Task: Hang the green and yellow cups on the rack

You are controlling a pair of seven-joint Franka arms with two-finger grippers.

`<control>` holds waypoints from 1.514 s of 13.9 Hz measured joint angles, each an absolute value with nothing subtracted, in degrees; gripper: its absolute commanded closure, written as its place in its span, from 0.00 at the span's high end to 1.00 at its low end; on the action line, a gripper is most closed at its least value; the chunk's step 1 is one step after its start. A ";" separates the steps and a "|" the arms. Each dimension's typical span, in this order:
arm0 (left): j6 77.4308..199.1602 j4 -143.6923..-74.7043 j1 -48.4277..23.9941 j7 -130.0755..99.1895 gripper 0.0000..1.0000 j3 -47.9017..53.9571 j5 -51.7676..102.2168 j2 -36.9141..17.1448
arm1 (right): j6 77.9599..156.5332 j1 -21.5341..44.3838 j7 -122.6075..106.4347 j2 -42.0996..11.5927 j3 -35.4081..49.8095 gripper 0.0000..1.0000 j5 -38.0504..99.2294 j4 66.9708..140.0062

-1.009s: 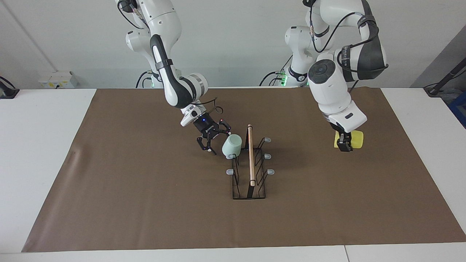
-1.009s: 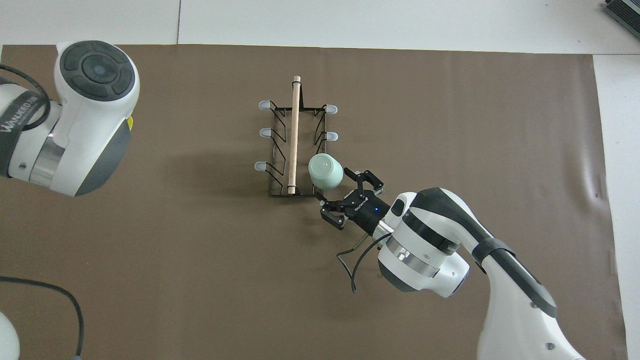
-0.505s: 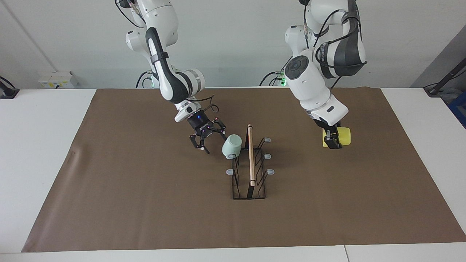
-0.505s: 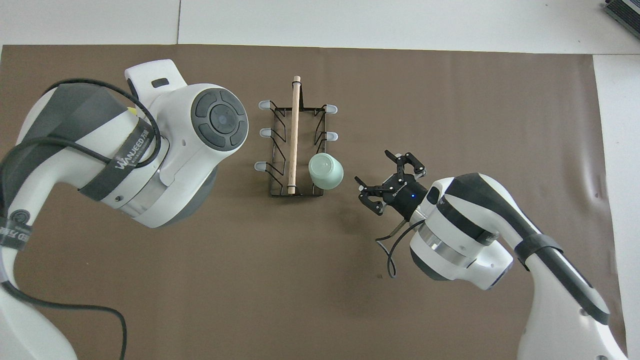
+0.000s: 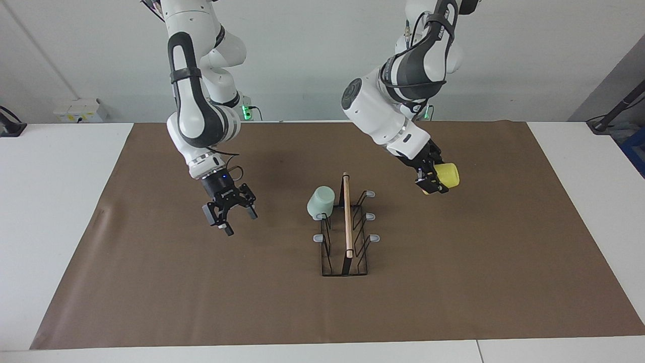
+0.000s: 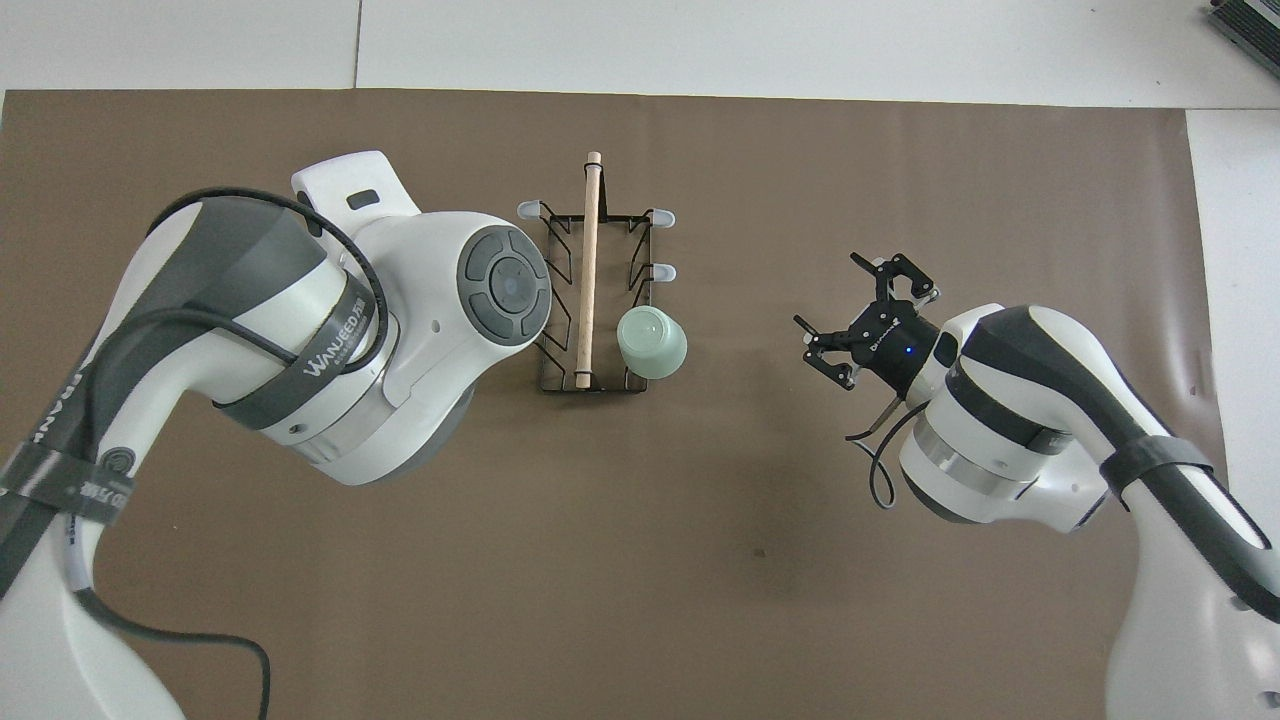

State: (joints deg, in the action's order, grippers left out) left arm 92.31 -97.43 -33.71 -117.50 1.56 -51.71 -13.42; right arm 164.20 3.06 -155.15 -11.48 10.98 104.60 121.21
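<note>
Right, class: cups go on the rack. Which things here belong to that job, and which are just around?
Part of the job:
- green cup, already on a rack prong
- yellow cup, held up by the left gripper
- rack
- right gripper, open, over the mat

Just around:
- brown mat
- white table

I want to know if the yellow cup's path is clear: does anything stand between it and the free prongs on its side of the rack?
Nothing visible does. The left tool holds the yellow cup in the air beside the rack, with only bare mat between. The green cup hangs on the rack's other row.
</note>
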 measured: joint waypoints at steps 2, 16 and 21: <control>88.33 -97.16 -35.79 -118.82 0.00 1.52 -54.32 -14.24 | 164.02 0.72 -155.27 -11.52 10.97 1.00 96.81 121.03; 76.12 -85.19 -49.89 -120.22 0.00 1.56 -58.67 -26.70 | 136.59 -19.87 -153.93 -11.74 10.69 1.00 36.20 110.22; 77.00 -84.41 -49.96 -120.23 0.00 0.76 -60.51 -31.79 | 125.91 -19.54 -136.53 -10.55 11.24 1.00 19.76 102.67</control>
